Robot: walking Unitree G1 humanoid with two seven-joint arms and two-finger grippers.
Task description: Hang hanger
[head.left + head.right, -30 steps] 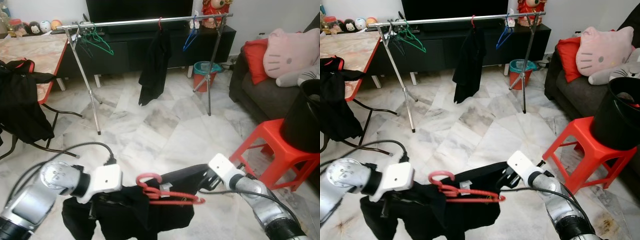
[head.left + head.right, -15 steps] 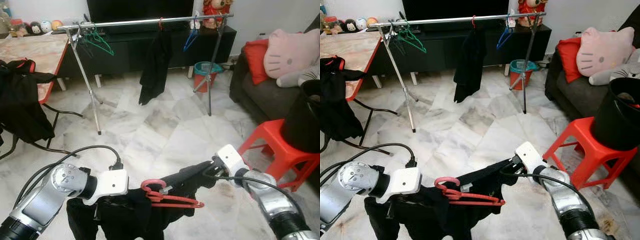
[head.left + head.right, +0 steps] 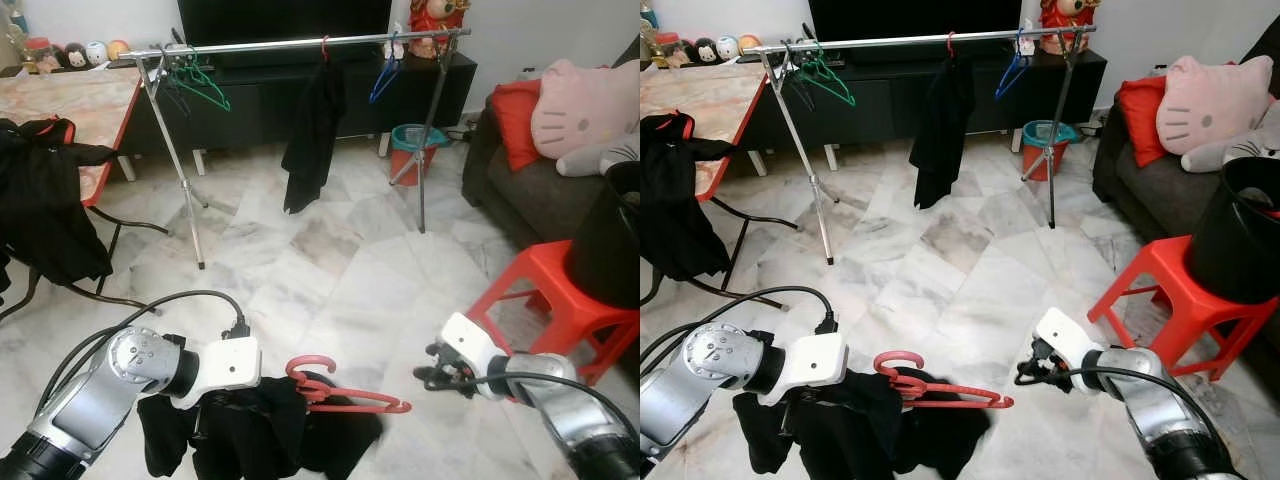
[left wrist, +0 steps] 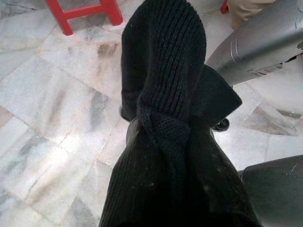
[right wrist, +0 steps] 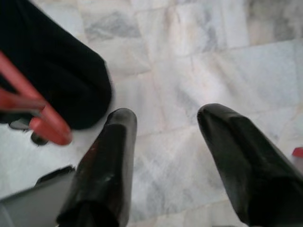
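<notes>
Left claw (image 3: 215,395) is low in front of the robot, clamped on a black knit garment (image 3: 250,435) that's draped on a red hanger (image 3: 345,392). In the left wrist view the knit is bunched right up against the camera, so I'd call it gripping cloth rather than the hanger frame, with the fingers themselves in view around it. The hanger sticks out sideways toward the right arm, hook (image 3: 308,366) curling up near the left wrist.

Right claw (image 3: 432,378) sits apart from the hanger tip with its fingers (image 5: 102,165) spread and nothing between them; marble floor (image 3: 330,260) under it.

The clothes rail (image 3: 290,43) is well away across the room, already carrying a black garment (image 3: 312,130) plus green hangers (image 3: 195,82) and a blue hanger (image 3: 383,75).

Risks as I see them:
- Single-handed hold through fabric: the hanger could tip or slip out of the garment while walking.
- Garment hem hangs close to the floor, so it could drag or snag on the legs.
- Hook points up and sideways and needs reorienting before it meets the rail, or it misses.
- Red stool (image 3: 555,300) with the black bin (image 3: 610,235) sits close on the right; a swinging arm could clip it.
</notes>
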